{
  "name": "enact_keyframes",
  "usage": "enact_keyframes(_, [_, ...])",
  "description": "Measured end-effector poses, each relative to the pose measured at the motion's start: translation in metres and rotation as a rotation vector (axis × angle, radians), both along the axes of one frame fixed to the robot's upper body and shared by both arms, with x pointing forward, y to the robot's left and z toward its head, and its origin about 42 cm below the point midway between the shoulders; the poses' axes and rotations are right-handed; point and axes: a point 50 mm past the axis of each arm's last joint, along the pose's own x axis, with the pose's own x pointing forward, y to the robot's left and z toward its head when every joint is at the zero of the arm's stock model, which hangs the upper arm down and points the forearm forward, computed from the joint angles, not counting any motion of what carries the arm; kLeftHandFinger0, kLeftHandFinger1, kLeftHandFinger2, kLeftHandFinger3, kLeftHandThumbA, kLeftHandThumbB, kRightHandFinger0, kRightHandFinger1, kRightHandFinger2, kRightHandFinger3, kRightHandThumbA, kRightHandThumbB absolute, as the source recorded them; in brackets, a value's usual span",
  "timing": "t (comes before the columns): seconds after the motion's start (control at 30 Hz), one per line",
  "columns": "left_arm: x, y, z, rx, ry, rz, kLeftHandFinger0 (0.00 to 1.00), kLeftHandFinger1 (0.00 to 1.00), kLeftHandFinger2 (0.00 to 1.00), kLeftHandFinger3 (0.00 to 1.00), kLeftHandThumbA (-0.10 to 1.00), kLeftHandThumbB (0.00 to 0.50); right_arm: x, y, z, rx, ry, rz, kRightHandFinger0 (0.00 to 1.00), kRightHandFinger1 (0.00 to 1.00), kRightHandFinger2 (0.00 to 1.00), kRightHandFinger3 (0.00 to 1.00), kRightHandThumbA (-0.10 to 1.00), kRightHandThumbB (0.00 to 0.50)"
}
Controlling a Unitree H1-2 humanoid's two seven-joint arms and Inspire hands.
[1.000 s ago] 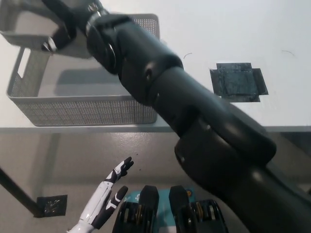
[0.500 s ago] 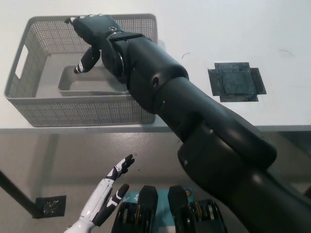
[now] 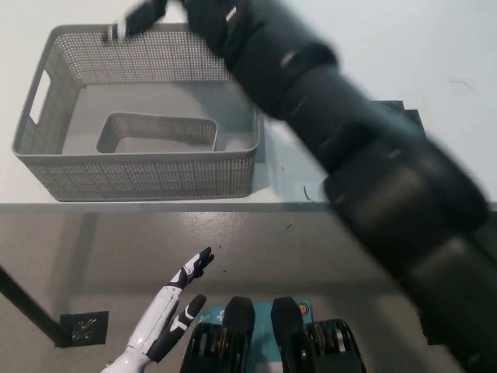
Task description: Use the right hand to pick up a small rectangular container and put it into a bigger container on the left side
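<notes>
The small grey mesh container (image 3: 158,122) lies upright inside the big grey mesh basket (image 3: 140,177) on the left of the white table, near the basket's front wall. My black right hand (image 3: 142,15) is blurred above the basket's far rim, fingers stretched out and holding nothing. Its arm crosses the picture from the lower right and hides the basket's far right corner. My white left hand (image 3: 172,309) rests open at the lower left, below the table's edge.
The table's front edge (image 3: 155,207) runs just in front of the basket. A dark tape patch (image 3: 410,116) on the table is mostly hidden behind my right arm. A black square marker (image 3: 82,327) lies on the floor at the lower left.
The small container, held above the basket a second ago, now sits inside it. My right hand has let go and drawn up and back past the far rim. The left hand has not moved.
</notes>
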Motion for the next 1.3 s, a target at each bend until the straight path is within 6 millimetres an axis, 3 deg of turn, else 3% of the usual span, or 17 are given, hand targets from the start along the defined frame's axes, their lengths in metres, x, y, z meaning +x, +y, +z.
enact_keyframes(0.13, [0.000, 0.000, -0.001, -0.002, 0.004, 0.001, 1.00, 1.00, 1.00, 1.00, 1.00, 0.278, 0.002, -0.038, 0.048, 0.105, -0.119, 0.009, 1.00, 1.00, 1.00, 1.00, 1.00, 0.418])
enact_keyframes(0.2, [0.000, 0.000, -0.001, -0.002, 0.006, 0.001, 1.00, 1.00, 1.00, 1.00, 1.00, 0.274, 0.001, -0.051, 0.056, 0.131, -0.154, 0.011, 1.00, 1.00, 1.00, 1.00, 1.00, 0.416])
enact_keyframes(0.37, [0.000, 0.001, -0.003, -0.001, 0.012, 0.002, 1.00, 1.00, 1.00, 1.00, 1.00, 0.268, 0.001, -0.086, 0.041, 0.181, -0.190, 0.008, 1.00, 1.00, 1.00, 1.00, 1.00, 0.402])
enact_keyframes(0.47, [0.000, 0.001, -0.005, 0.000, 0.018, 0.004, 1.00, 1.00, 1.00, 1.00, 1.00, 0.288, 0.000, -0.108, 0.011, 0.205, -0.180, 0.000, 1.00, 1.00, 1.00, 1.00, 1.00, 0.361])
enact_keyframes(0.5, [0.000, 0.001, -0.005, 0.000, 0.020, 0.004, 1.00, 1.00, 1.00, 1.00, 1.00, 0.283, 0.000, -0.113, 0.001, 0.210, -0.172, -0.004, 1.00, 1.00, 1.00, 1.00, 1.00, 0.294])
enact_keyframes(0.57, [0.000, 0.001, -0.006, 0.001, 0.023, 0.004, 1.00, 1.00, 1.00, 1.00, 1.00, 0.277, -0.002, -0.126, -0.021, 0.222, -0.153, -0.014, 1.00, 1.00, 1.00, 1.00, 1.00, 0.275])
enact_keyframes(0.7, [0.000, 0.001, -0.008, 0.002, 0.030, 0.005, 1.00, 1.00, 1.00, 1.00, 1.00, 0.261, -0.013, -0.156, -0.089, 0.240, -0.090, -0.046, 1.00, 1.00, 1.00, 1.00, 1.00, 0.278])
enact_keyframes(0.73, [0.000, 0.001, -0.008, 0.002, 0.031, 0.006, 1.00, 1.00, 1.00, 1.00, 1.00, 0.261, -0.018, -0.163, -0.107, 0.242, -0.074, -0.053, 1.00, 1.00, 1.00, 1.00, 1.00, 0.346])
enact_keyframes(0.8, [0.000, 0.001, -0.009, 0.002, 0.033, 0.006, 1.00, 1.00, 1.00, 1.00, 1.00, 0.259, -0.029, -0.176, -0.140, 0.247, -0.038, -0.070, 1.00, 1.00, 1.00, 1.00, 1.00, 0.373])
enact_keyframes(0.9, [0.000, 0.001, -0.009, 0.002, 0.035, 0.007, 1.00, 1.00, 1.00, 1.00, 1.00, 0.263, -0.055, -0.195, -0.197, 0.256, 0.031, -0.095, 1.00, 1.00, 1.00, 1.00, 1.00, 0.370])
enact_keyframes(0.93, [0.000, 0.001, -0.010, 0.002, 0.036, 0.007, 1.00, 1.00, 1.00, 1.00, 1.00, 0.256, -0.066, -0.200, -0.217, 0.260, 0.056, -0.103, 1.00, 1.00, 1.00, 1.00, 1.00, 0.289])
enact_keyframes(0.97, [0.000, 0.001, -0.010, 0.002, 0.036, 0.007, 1.00, 1.00, 1.00, 1.00, 1.00, 0.257, -0.076, -0.205, -0.234, 0.263, 0.080, -0.111, 1.00, 1.00, 1.00, 1.00, 1.00, 0.245])
enact_keyframes(1.03, [0.000, 0.001, -0.010, 0.002, 0.037, 0.007, 1.00, 1.00, 1.00, 1.00, 1.00, 0.256, -0.094, -0.211, -0.257, 0.270, 0.111, -0.121, 1.00, 1.00, 1.00, 1.00, 1.00, 0.206])
enact_keyframes(1.17, [0.000, 0.001, -0.010, 0.002, 0.041, 0.009, 1.00, 1.00, 1.00, 1.00, 1.00, 0.250, -0.157, -0.228, -0.318, 0.294, 0.202, -0.153, 1.00, 1.00, 1.00, 1.00, 1.00, 0.239])
enact_keyframes(1.23, [0.000, 0.001, -0.010, 0.002, 0.042, 0.009, 1.00, 1.00, 1.00, 1.00, 1.00, 0.251, -0.170, -0.230, -0.325, 0.300, 0.210, -0.156, 1.00, 1.00, 1.00, 1.00, 1.00, 0.153])
enact_keyframes(1.27, [0.000, 0.002, -0.010, 0.003, 0.043, 0.010, 1.00, 1.00, 1.00, 1.00, 1.00, 0.251, -0.189, -0.233, -0.337, 0.309, 0.230, -0.160, 1.00, 1.00, 1.00, 1.00, 1.00, 0.053])
enact_keyframes(1.3, [0.000, 0.002, -0.010, 0.003, 0.043, 0.010, 1.00, 1.00, 1.00, 1.00, 1.00, 0.251, -0.199, -0.234, -0.343, 0.312, 0.242, -0.164, 1.00, 1.00, 1.00, 1.00, 1.00, 0.076])
